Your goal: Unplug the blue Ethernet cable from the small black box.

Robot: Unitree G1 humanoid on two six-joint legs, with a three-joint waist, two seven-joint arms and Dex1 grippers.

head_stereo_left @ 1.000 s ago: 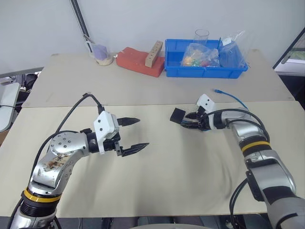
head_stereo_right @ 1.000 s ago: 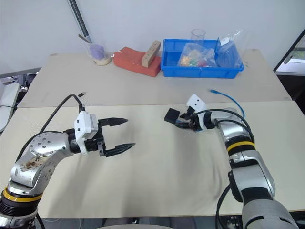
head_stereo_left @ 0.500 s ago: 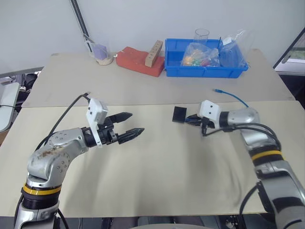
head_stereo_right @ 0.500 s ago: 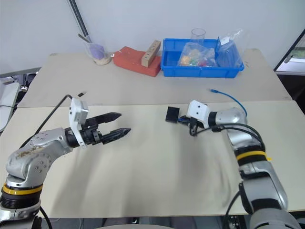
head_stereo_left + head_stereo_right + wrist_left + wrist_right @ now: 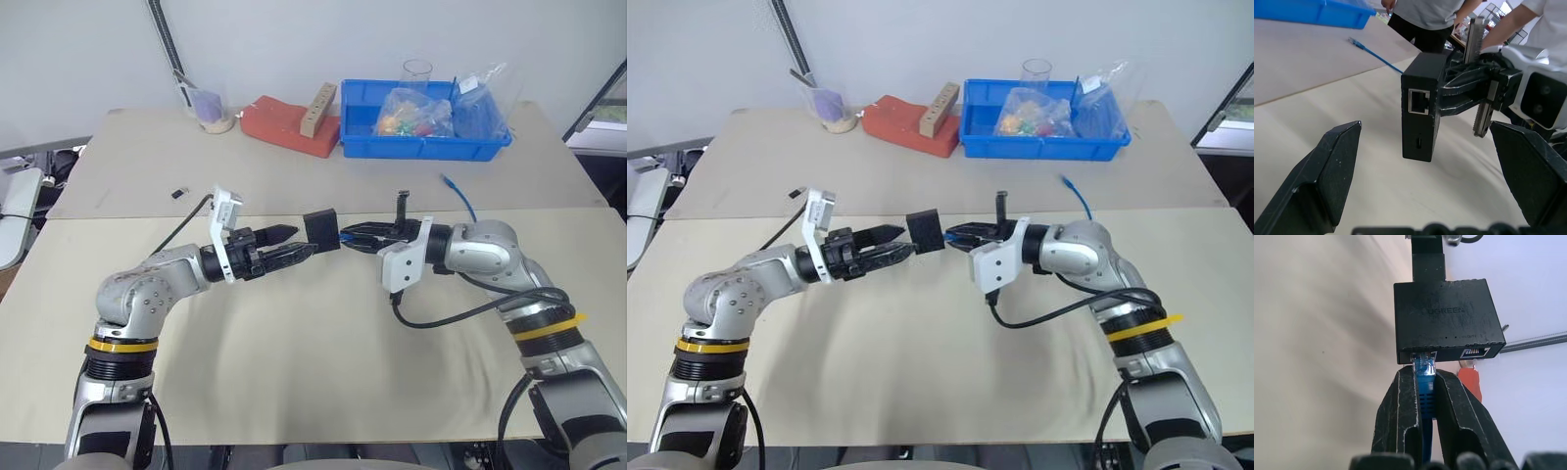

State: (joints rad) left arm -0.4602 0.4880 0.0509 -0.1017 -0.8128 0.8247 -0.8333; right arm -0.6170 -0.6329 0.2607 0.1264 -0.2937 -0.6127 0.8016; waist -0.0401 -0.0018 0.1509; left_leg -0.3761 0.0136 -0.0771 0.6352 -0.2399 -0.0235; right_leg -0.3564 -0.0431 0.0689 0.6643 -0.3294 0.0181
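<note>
The small black box [image 5: 321,230] hangs in the air above the table, between my two grippers. My right gripper [image 5: 346,235] is shut on the blue Ethernet cable [image 5: 1425,382] just behind its plug, which sits in one port of the small black box [image 5: 1447,320]. The rest of the cable [image 5: 457,194] trails back over the table behind my right arm. My left gripper [image 5: 306,240] points at the box from the other side, open. The small black box [image 5: 1422,105] is just ahead of its spread fingers [image 5: 1337,166], untouched, showing an empty port.
A blue bin [image 5: 423,145] with bags and a clear cup stands at the back right. A red block [image 5: 284,125] and a cup [image 5: 209,113] are at the back. A tiny black piece [image 5: 178,193] lies on the far table. People stand behind in the left wrist view.
My right gripper shut on the cable's plug, rolled, and lifted the box off the table toward the middle. My left gripper rolled and reached forward toward the box.
</note>
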